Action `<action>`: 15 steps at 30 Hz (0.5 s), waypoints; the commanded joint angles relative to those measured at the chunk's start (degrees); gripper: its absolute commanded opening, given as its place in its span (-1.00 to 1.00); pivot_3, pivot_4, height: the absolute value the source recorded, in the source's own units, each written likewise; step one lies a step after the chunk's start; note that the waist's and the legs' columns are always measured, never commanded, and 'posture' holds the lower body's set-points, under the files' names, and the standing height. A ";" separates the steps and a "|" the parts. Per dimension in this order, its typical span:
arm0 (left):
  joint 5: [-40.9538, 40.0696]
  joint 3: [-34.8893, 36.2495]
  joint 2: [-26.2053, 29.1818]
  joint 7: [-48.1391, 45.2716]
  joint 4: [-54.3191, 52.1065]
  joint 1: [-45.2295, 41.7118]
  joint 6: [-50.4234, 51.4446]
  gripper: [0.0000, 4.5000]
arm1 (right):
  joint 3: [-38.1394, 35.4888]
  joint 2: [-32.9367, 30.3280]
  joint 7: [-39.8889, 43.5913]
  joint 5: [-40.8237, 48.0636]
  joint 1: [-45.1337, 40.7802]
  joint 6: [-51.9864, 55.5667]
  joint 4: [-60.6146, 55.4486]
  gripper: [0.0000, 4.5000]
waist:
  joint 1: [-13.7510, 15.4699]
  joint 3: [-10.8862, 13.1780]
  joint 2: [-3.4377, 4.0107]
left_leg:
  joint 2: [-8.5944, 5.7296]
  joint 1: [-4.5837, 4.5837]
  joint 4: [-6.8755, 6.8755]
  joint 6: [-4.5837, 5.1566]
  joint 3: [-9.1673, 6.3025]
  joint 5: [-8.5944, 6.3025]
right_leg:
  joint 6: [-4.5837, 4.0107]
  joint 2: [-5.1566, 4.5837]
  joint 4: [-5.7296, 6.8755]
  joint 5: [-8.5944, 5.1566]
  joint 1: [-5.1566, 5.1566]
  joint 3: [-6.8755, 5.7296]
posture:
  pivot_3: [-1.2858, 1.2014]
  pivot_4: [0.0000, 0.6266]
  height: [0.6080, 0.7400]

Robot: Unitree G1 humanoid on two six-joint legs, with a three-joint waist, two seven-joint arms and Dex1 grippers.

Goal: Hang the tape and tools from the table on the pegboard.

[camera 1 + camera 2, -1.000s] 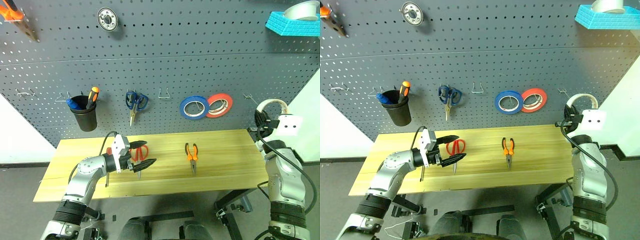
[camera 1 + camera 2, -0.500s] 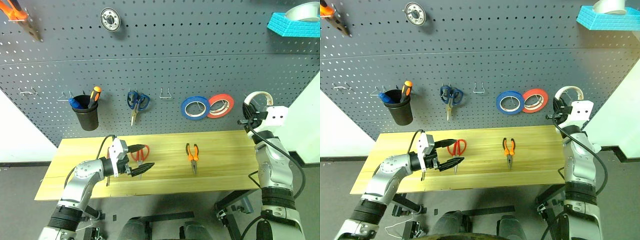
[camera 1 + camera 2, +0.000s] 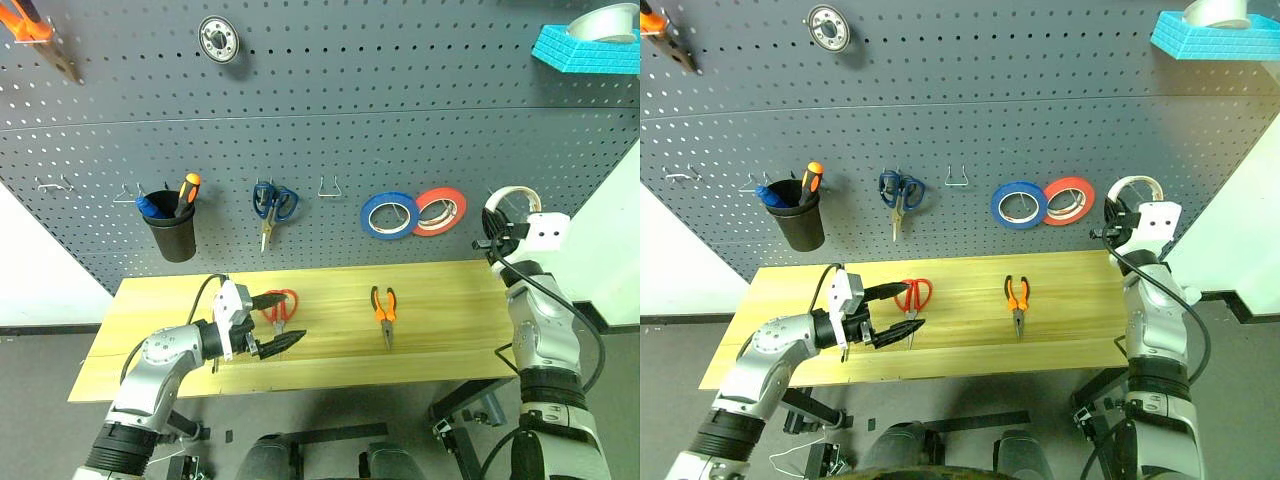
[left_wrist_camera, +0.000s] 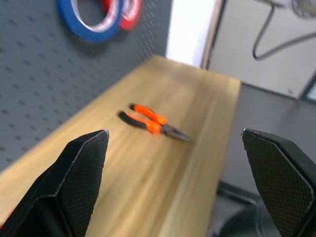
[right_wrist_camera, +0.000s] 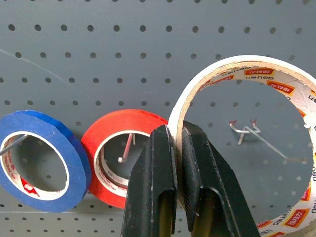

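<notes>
My right gripper [image 5: 178, 143] is shut on the rim of the cream tape [image 5: 237, 69], holding the roll upright close to the dark grey pegboard [image 3: 350, 120], to the right of the red-orange roll. Through the roll's hole I see a bare metal hook [image 5: 245, 131]. On the wooden table [image 3: 440, 310] lie the red-handled scissors [image 3: 279, 305] and, further right, the orange-and-black pliers [image 3: 384, 308]. My left gripper [image 3: 293, 316] hovers open just above the table at the scissors, pointing along the table toward the pliers [image 4: 150, 123].
On the pegboard hang a blue roll [image 3: 389, 215], a red-orange roll [image 3: 439, 210], blue-handled scissors [image 3: 271, 205] and a black cup [image 3: 170, 232] with screwdrivers. A bare hook [image 3: 331, 186] sits between scissors and rolls. A blue holder [image 3: 585, 42] is at the top right.
My right gripper has carried the tape up and in toward the pegboard, near the hook right of the red-orange roll. The left gripper has stayed open over the scissors.
</notes>
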 commanded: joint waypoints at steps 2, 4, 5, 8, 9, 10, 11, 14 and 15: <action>-3.98 4.51 -1.91 2.17 -4.56 -2.33 -2.52 1.00 | 0.04 -1.24 0.78 -0.15 -2.83 -2.25 1.58 -0.97 | 0.01 0.00 0.00 | 0.00 0.00 0.00 0.00 0.00 0.00 | 0.00 -0.01 0.00 0.00 0.00 0.00 | 0.13 -1.00 1.00; -4.30 4.83 -2.67 2.82 -5.51 -2.53 -3.00 1.00 | -0.02 -1.67 0.99 -0.26 -3.46 -2.80 3.12 -0.97 | 0.01 0.00 0.00 | 0.00 0.00 0.00 0.00 0.01 0.00 | 0.00 0.01 0.00 0.00 0.00 0.00 | 0.13 -1.00 1.00; -4.57 4.80 -2.90 2.89 -5.97 -2.61 -2.87 1.00 | -0.01 -1.83 1.05 -0.29 -3.73 -3.04 3.71 -0.97 | 0.01 -0.01 0.00 | -0.01 0.00 0.00 0.00 0.01 0.00 | 0.00 0.02 0.00 0.00 0.01 0.00 | 0.13 -1.00 1.00; -4.65 4.30 -3.12 2.93 -6.78 -2.71 -2.93 1.00 | 0.02 -2.26 1.25 -0.30 -4.44 -3.73 5.26 -0.97 | -0.01 0.00 0.00 | -0.01 0.00 0.00 0.00 0.01 0.00 | 0.00 0.05 0.00 0.00 0.00 0.00 | 0.13 -1.00 1.00; -4.72 4.16 -3.16 2.94 -6.88 -2.68 -2.82 1.00 | 0.08 -2.35 1.26 -0.30 -4.54 -3.91 5.58 -0.97 | -0.01 -0.01 0.00 | -0.01 0.00 0.00 0.00 0.01 0.00 | 0.00 0.06 0.00 0.00 0.00 0.00 | 0.13 -1.00 1.00; -4.73 4.01 -3.18 2.94 -6.98 -2.62 -2.73 1.00 | 0.14 -2.42 1.26 -0.28 -4.62 -4.09 5.86 -0.97 | -0.01 -0.01 0.00 | -0.01 0.00 0.01 0.00 0.01 0.00 | 0.00 0.07 0.00 0.00 0.00 0.00 | 0.13 -1.00 1.00; -4.70 3.86 -3.18 2.89 -7.07 -2.55 -2.70 1.00 | 0.20 -2.47 1.27 -0.26 -4.68 -4.26 6.13 -0.97 | -0.02 0.00 0.00 | -0.01 0.00 0.01 0.00 0.01 0.00 | 0.00 0.07 0.00 0.00 0.00 0.00 | 0.13 -1.00 1.00; -4.62 3.62 -3.11 2.89 -7.18 -2.44 -2.47 1.00 | 0.32 -2.58 1.33 -0.27 -4.76 -4.71 6.84 -0.97 | 0.00 -0.01 0.00 | -0.01 0.00 0.01 0.00 0.01 0.00 | 0.00 0.08 0.00 0.00 0.01 0.00 | 0.13 -1.00 1.00; -4.63 3.57 -3.06 2.87 -7.21 -2.43 -2.37 1.00 | 0.34 -2.62 1.32 -0.27 -4.77 -4.78 6.93 -0.97 | 0.00 -0.01 0.00 | -0.01 0.00 0.01 0.00 0.01 0.00 | 0.00 0.08 0.00 0.00 0.01 0.00 | 0.13 -1.00 1.00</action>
